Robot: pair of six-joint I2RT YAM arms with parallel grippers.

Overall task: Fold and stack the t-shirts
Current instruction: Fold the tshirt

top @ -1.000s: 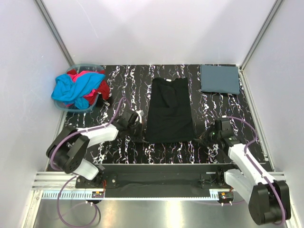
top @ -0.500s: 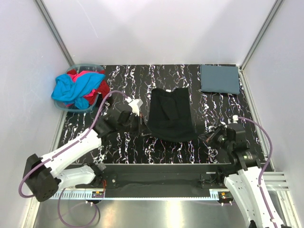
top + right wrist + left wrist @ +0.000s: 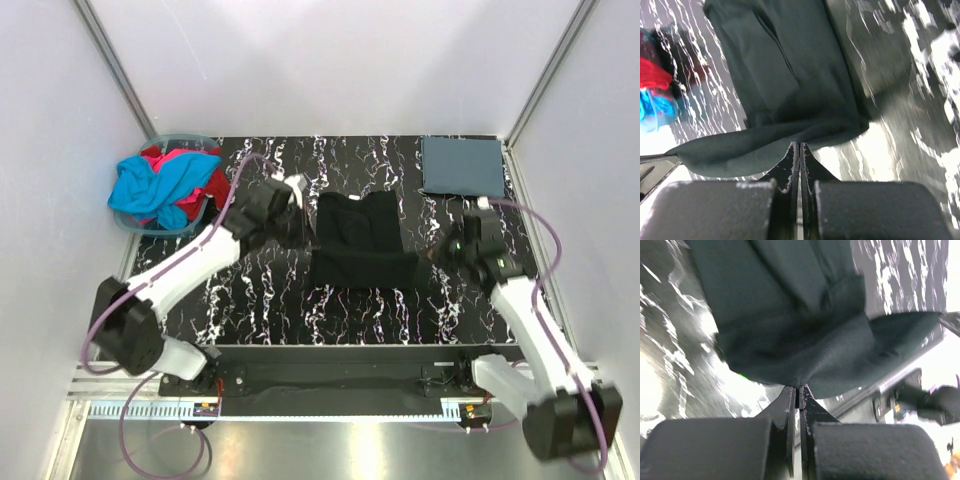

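Near edge: both arms reach out from their bases over the black, white-veined counter [image 3: 290, 310].

Left hand [image 3: 298, 237]: fingers pressed together, pinching the left near corner of the black t-shirt [image 3: 360, 240]. The left wrist view shows the two fingertips [image 3: 791, 395] shut on a fold of dark cloth, which hangs from the pinch and bulges away from the camera.

Right hand [image 3: 438, 255]: fingers likewise pressed together, pinching the right near corner of the same garment. The right wrist view shows the cloth edge caught at the tips, running off to the left as a taut band.

Black t-shirt: at the middle of the counter, between the two hands. Its near edge is raised off the surface and stretched across from one hand to the other. The far portion lies flat on the counter, with creases running lengthwise.

Far left: a pale translucent plastic tub [image 3: 128, 224] stands at the counter's corner. A cyan t-shirt [image 3: 155, 187] is heaped on top and spills over the rim. A red t-shirt [image 3: 214, 186] lies crumpled beneath and beside it. Both are unfolded.

Far right: a slate blue-grey t-shirt [image 3: 462, 166] lies folded into a neat rectangle, flat in the counter's corner, well apart from the black garment and from both hands.
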